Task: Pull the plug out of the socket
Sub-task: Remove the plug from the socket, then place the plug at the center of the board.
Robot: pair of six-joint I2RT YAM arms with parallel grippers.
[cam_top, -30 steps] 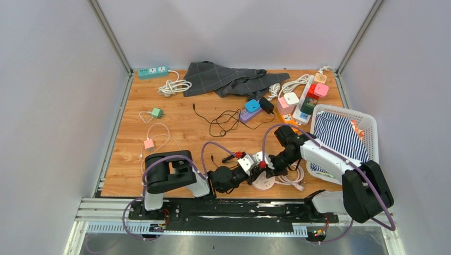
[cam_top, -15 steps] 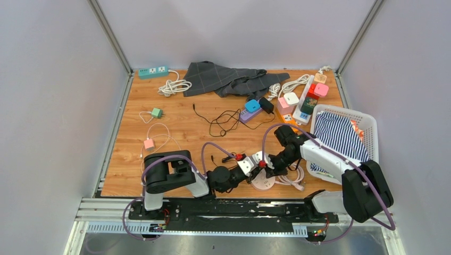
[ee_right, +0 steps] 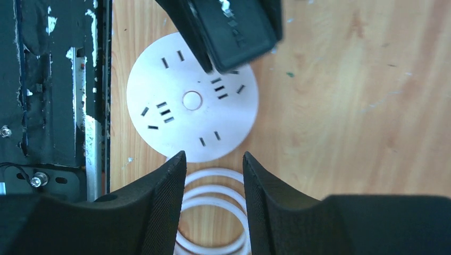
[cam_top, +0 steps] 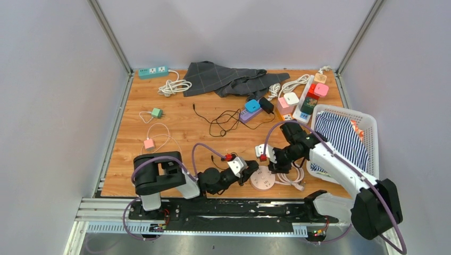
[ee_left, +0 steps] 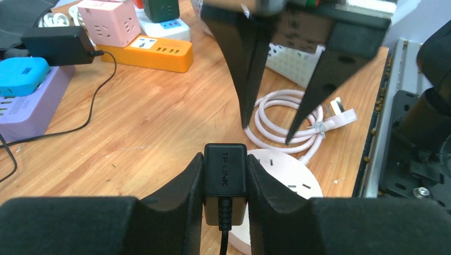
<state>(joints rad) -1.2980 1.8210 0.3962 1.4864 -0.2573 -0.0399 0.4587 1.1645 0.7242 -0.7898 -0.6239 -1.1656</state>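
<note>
Plug, clamped in your left gripper for pulling, looks clear of the socket below; right gripper open, empty.

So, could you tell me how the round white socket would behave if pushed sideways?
The round socket is flat and low, so it would probably slide on the smooth wooden table rather than tip. It looks like thin plastic, likely light. Its coiled white cable would probably trail floppily.
</note>
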